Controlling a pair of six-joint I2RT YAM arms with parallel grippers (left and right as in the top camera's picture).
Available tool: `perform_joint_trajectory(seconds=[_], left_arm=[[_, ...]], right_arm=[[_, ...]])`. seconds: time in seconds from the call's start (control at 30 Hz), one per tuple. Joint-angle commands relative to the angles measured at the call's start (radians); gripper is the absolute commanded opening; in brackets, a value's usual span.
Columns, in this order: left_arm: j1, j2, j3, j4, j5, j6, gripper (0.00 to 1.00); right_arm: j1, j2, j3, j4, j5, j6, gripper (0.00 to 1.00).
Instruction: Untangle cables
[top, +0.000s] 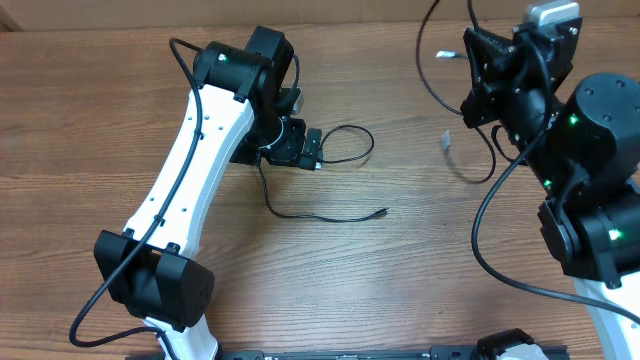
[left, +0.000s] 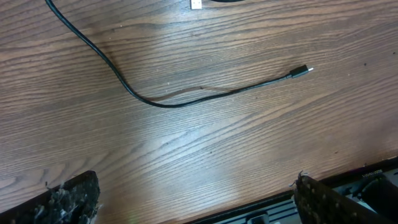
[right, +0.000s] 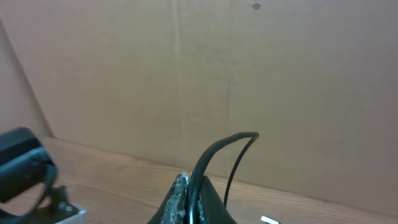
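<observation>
Right gripper (right: 189, 194) clamped on the raised cable (right: 219, 145); left gripper (left: 194, 183) wide open, empty. Lift slowly, watching for snags.

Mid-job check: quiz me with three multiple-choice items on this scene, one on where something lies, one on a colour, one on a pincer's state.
1. Where does the plug of the loose cable lie?
A. flat on the bare table
B. inside a box
C. on top of a second cord

2. What colour is the loose cable?
A. white
B. red
C. black

3. The right pincer is:
A. wide open and empty
B. shut on the held cable
C. out of every view

Answers: 1 A, the left wrist view shows the plug on wood with nothing around it. 2 C, it reads black against the brown grain. 3 B, the right wrist view shows a cord pinched between its fingers and arching upward.
</observation>
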Motion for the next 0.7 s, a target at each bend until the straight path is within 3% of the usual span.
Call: perform_joint_trajectory(seconds=[0.0, 0.13, 0.43, 0.53, 0.67], left_arm=[[-0.006, -0.03, 0.014, -0.001, 0.009, -0.01, 1.0], [-0.006, -0.03, 0.014, -0.001, 0.009, -0.01, 1.0], [-0.006, -0.03, 0.014, -0.001, 0.009, -0.01, 1.0], [-0.006, -0.03, 0.014, -0.001, 0.009, -0.01, 1.0], [-0.006, -0.03, 0.014, -0.001, 0.009, -0.01, 1.0]], right_arm=[[-0.005, 0.012, -0.003, 0.028, 0.198, -0.116, 0.04], [-0.053, 0.021, -0.003, 0.077, 0.296, -0.158, 0.04], [-0.272, 0.14, -0.003, 0.217, 0.302, -0.158, 0.04], [-0.372, 0.256, -0.003, 0.292, 0.302, -0.158, 0.04], [-0.497, 0.478, 0.051, 0.522, 0.242, -0.157, 0.04]])
